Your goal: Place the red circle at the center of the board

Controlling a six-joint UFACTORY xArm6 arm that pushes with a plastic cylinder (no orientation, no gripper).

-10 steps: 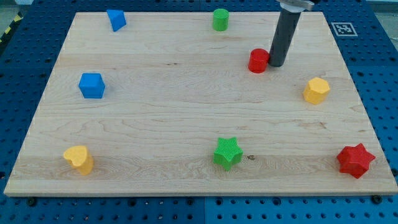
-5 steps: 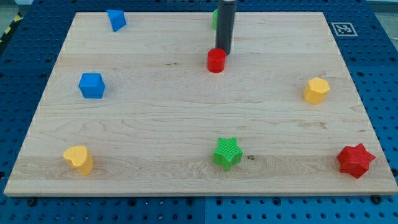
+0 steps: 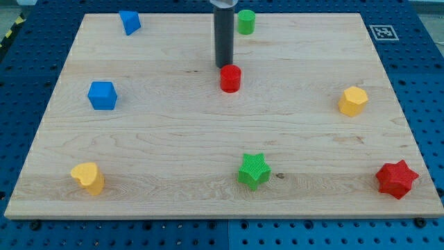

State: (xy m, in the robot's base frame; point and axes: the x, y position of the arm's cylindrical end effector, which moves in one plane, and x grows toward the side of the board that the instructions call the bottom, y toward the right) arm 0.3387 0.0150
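**Tip at the red circle, upper middle of board**

Camera view: my tip (image 3: 223,67) sits just above the red circle (image 3: 230,78), at its upper-left edge, touching or nearly so; cannot tell which. No fingers on this rod, nothing held. The red circle lies a little above the middle of the wooden board (image 3: 173,139). Green cylinder (image 3: 245,21) near the top edge; green star (image 3: 254,171) toward the bottom.

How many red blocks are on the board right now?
2. The red circle sits above the board's middle, just below my tip. The red star is at the view's bottom right corner. None seems hidden.
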